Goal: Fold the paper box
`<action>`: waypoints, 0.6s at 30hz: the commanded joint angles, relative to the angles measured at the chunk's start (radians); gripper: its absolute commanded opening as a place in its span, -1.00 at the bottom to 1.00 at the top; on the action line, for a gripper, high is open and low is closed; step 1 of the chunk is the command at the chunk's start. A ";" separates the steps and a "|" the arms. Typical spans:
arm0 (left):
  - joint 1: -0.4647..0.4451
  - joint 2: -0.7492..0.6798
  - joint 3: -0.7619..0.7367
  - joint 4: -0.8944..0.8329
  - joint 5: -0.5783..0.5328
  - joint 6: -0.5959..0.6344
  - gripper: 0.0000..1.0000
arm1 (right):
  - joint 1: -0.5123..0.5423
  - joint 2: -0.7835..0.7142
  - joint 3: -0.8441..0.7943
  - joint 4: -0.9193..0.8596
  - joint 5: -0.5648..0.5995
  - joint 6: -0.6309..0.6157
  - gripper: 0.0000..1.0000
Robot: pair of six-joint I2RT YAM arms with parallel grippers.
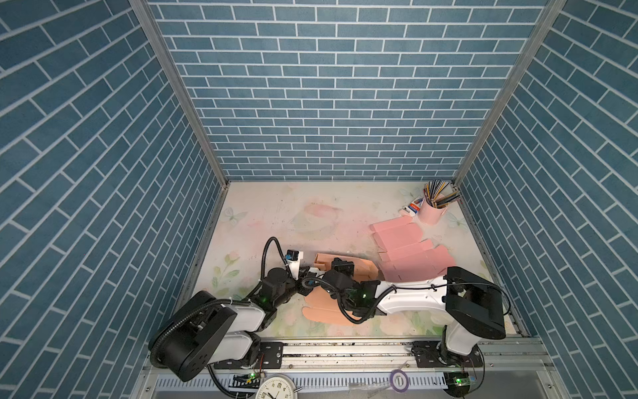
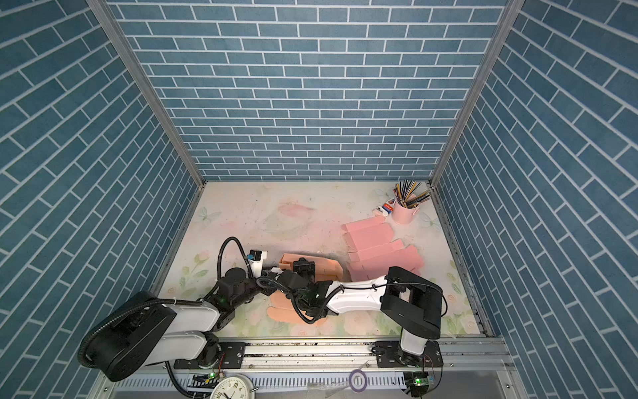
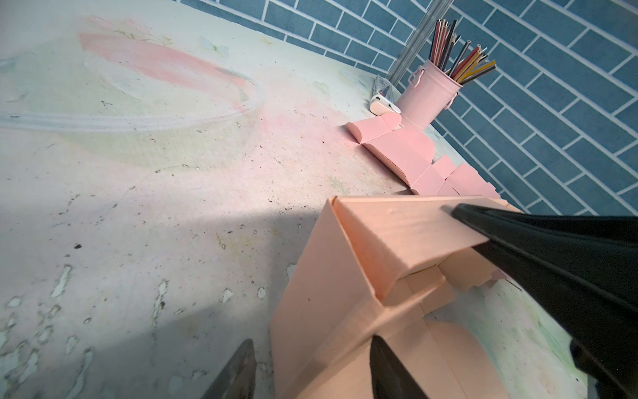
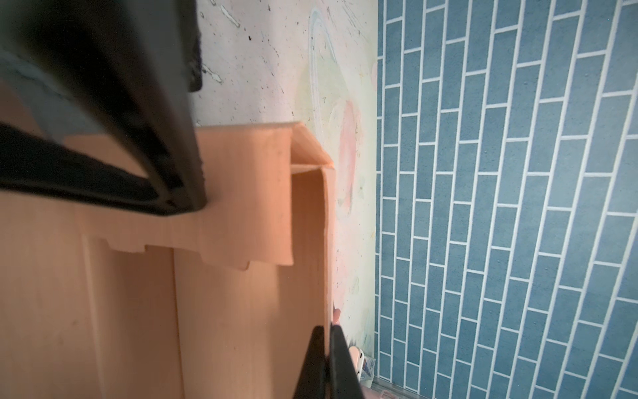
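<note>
right claw: clenched [image 4: 326,333]. Its joined tips sit at the edge of a raised wall, low centre of the right wrist view. I cannot tell whether card is nipped between them.
left claw: released [image 3: 312,340]. Its fingers stand apart astride an end wall at the bottom of the left wrist view, one outside and clear of the card, the other inside.
paper box: a peach die-cut blank [image 1: 366,268], low centre in both top views, under the spot where the two wrists meet. It is half formed, with a rounded flap [image 1: 319,307] lying flat toward the bottom edge.
rolled wall: this long side panel [image 3: 397,228] stands and is bent over inward. Its tabbed lip [image 4: 241,224] hangs above the base, tabs not seated.
step in hand: locking a side wall, seemingly about midway through the fold.
next move calls for: pressing the lip down and inward until the tabs reach the base, while the end wall is steadied. The push should be gentle, as thin card likely buckles.
surroundings: pink flat blanks [image 1: 407,250] lie right of centre, and a pencil bucket [image 1: 429,212] stands at the upper right of the worktop [image 1: 276,214].
</note>
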 commanded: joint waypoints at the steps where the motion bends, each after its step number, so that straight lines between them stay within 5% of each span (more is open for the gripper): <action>1: -0.018 0.021 0.023 0.049 -0.037 0.037 -0.04 | 0.018 0.020 -0.004 -0.002 -0.010 0.010 -1.00; 18: -0.043 0.076 0.031 0.131 -0.075 0.055 -0.29 | 0.026 0.018 0.012 -0.051 -0.035 0.090 -0.99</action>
